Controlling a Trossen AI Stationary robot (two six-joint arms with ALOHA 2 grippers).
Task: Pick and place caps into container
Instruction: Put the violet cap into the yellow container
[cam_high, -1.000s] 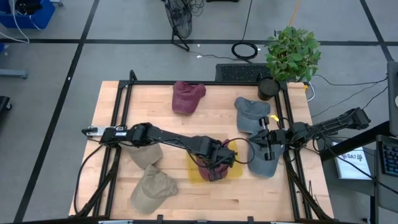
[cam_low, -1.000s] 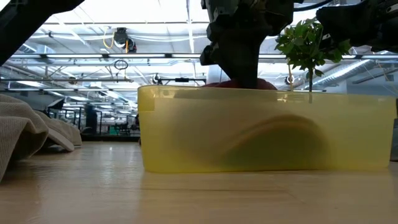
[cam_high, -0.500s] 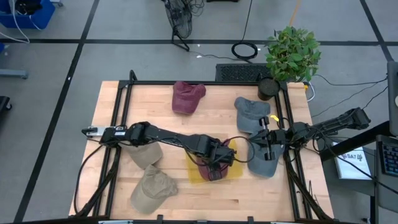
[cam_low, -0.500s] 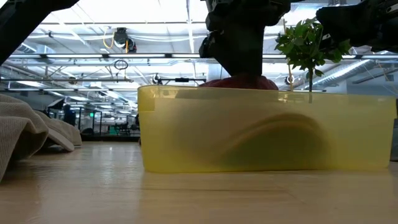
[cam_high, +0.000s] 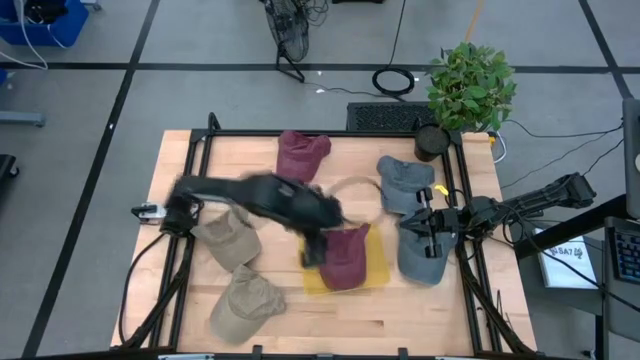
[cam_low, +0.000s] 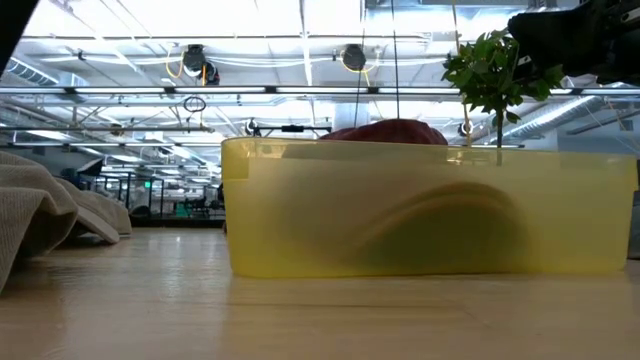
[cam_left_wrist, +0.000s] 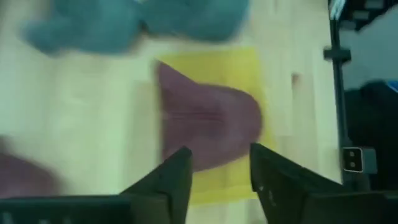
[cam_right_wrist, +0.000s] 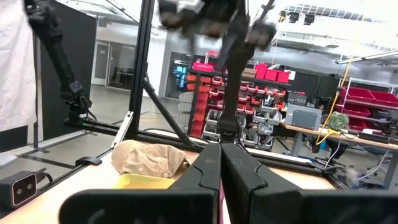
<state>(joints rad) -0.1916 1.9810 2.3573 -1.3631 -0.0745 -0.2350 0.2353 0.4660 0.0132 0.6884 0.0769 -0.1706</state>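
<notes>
A maroon cap (cam_high: 346, 256) lies in the yellow tray (cam_high: 378, 272) near the table's middle; in the low view its crown (cam_low: 385, 131) rises above the tray's wall (cam_low: 430, 210). My left gripper (cam_high: 313, 254) is blurred, raised over the tray's left edge, open and holding nothing. In the left wrist view it (cam_left_wrist: 221, 173) looks down on the maroon cap (cam_left_wrist: 208, 124) and the tray (cam_left_wrist: 249, 68). My right gripper (cam_high: 432, 234) is shut above a grey-blue cap (cam_high: 420, 262) right of the tray; I cannot tell whether it touches the cap.
Loose on the table lie a second maroon cap (cam_high: 300, 156) at the far side, another grey-blue cap (cam_high: 404, 182), and two khaki caps (cam_high: 232, 244) (cam_high: 244, 302) on the left. A potted plant (cam_high: 468, 84) stands at the far right corner. A black frame (cam_high: 195, 170) edges the table.
My left gripper has let go of the maroon cap, risen out of the tray and swung fast toward the table's left and far side. The cap stays in the tray, now uncovered and spread with its brim toward the near edge. The right arm has kept still.
</notes>
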